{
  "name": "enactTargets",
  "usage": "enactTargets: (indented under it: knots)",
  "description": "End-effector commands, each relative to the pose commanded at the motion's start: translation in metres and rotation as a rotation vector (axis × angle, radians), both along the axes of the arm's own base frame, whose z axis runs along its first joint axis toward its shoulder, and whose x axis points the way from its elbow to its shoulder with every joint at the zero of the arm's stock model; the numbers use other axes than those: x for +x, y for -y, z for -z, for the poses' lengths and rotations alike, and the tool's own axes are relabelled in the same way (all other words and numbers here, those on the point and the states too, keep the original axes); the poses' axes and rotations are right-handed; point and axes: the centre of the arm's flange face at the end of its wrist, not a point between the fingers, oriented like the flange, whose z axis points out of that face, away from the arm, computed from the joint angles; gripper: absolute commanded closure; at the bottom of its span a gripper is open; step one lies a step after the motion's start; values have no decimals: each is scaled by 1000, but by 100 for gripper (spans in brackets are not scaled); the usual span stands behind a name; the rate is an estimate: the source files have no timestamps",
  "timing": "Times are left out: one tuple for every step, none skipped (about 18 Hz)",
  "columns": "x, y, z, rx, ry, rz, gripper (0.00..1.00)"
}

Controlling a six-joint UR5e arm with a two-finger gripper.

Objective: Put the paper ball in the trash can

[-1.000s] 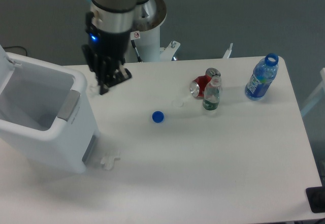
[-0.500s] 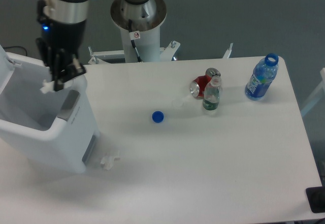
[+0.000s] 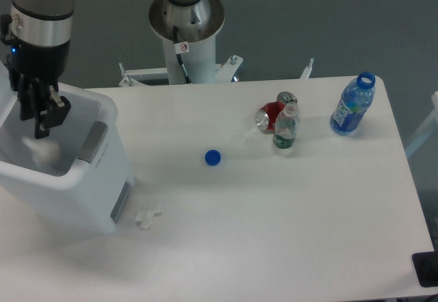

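Observation:
The trash can (image 3: 75, 189) is a white bin with a grey side panel, standing open at the table's left edge. My gripper (image 3: 42, 120) hangs over the bin's opening, fingers pointing down, jaws apart and empty. The paper ball (image 3: 45, 153) is a blurred white wad just below the fingertips, inside the bin and free of the fingers.
A flat whitish scrap (image 3: 148, 216) lies on the table in front of the bin. A blue bottle cap (image 3: 213, 157) lies mid-table. A red can (image 3: 272, 115) lies on its side by a small clear bottle (image 3: 285, 129), with a blue water bottle (image 3: 353, 105) at the far right.
My gripper carried the paper ball left from the table to over the bin. The ball has left the fingers and is now falling inside the bin.

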Motion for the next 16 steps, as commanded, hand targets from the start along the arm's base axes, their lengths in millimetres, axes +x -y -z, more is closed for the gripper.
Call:
enactTargets:
  knots:
    - [-1, 0, -3, 9, -3, -4, 0]
    - [-3, -1, -4, 18, -11, -6, 0]
    - [-3, -1, -4, 21, -17, -4, 0]
    - [-6, 0, -7, 27, -26, -6, 0]
    - [-15, 2, -8, 24, -46, -21, 0]
    - [-28, 6, -9, 12, -82, -37, 0]
    - [-41, 10, -8, -2, -118, -46, 0]
    - [-50, 11, -5, -14, -147, -38, 0]
    - [-61, 15, -2, -20, -164, -25, 0]
    - [-78, 21, -2, -23, -176, -27, 0]
    - [-95, 27, -1, -28, -179, -40, 0]
    - [-108, 32, 1, -36, -178, -54, 0]
    - [-115, 38, 3, -47, -177, -63, 0]
    - [-126, 43, 8, -61, -178, -65, 0]
    - [-140, 51, 14, -76, -183, -60, 0]
    - [-148, 58, 20, -89, -196, -41, 0]
